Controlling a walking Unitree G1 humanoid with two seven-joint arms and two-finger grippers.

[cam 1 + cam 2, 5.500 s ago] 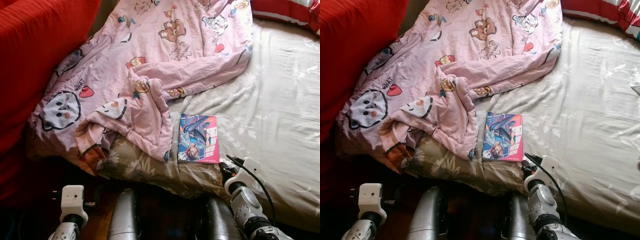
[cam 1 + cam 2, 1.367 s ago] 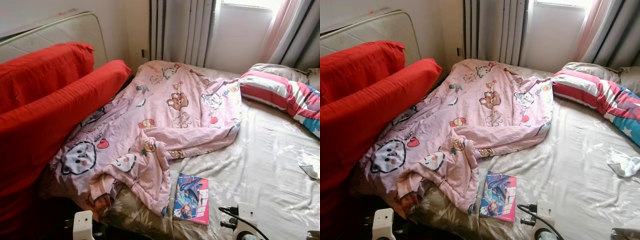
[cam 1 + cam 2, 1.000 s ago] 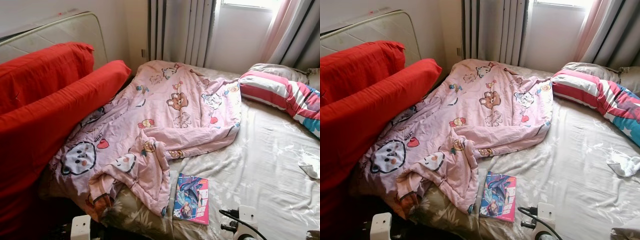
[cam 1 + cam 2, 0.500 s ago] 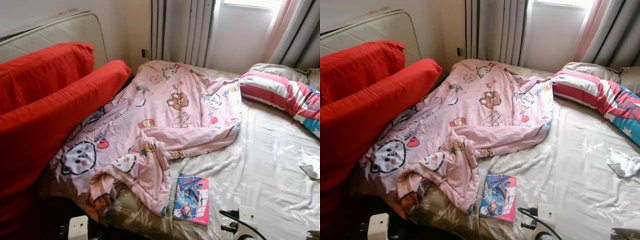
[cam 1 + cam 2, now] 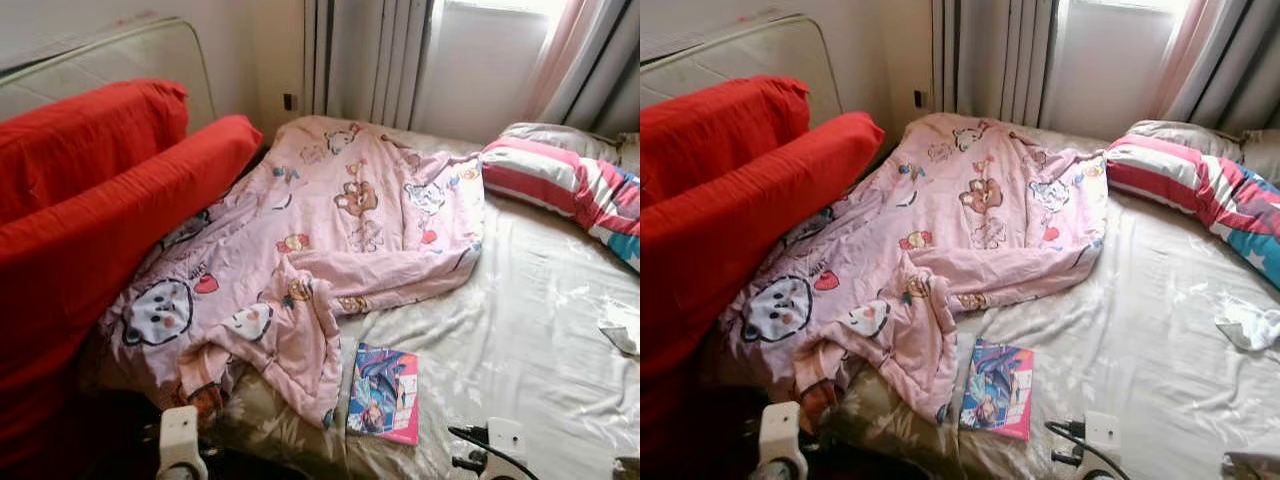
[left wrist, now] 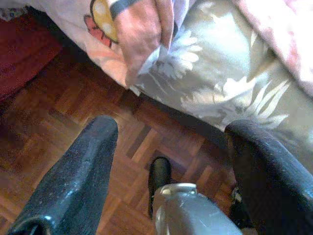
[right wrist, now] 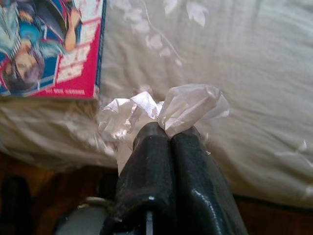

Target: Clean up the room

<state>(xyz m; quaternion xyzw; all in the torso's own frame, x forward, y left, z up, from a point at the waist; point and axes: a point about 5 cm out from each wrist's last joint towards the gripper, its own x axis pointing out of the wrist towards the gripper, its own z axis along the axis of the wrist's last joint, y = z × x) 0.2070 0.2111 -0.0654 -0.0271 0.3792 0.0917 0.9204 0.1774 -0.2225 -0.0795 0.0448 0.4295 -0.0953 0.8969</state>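
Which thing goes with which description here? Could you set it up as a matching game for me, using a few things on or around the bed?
Things:
1. comic book
2. pink cartoon blanket
3. striped pillow
4. crumpled tissue

Descriptions:
A. pinched between the right gripper's shut fingers
B. at the far end of the bed, below the window
C. lying flat near the bed's front edge
D. rumpled over the bed's left side, a corner hanging off the edge

Pairs: 1-C, 2-D, 3-B, 4-A
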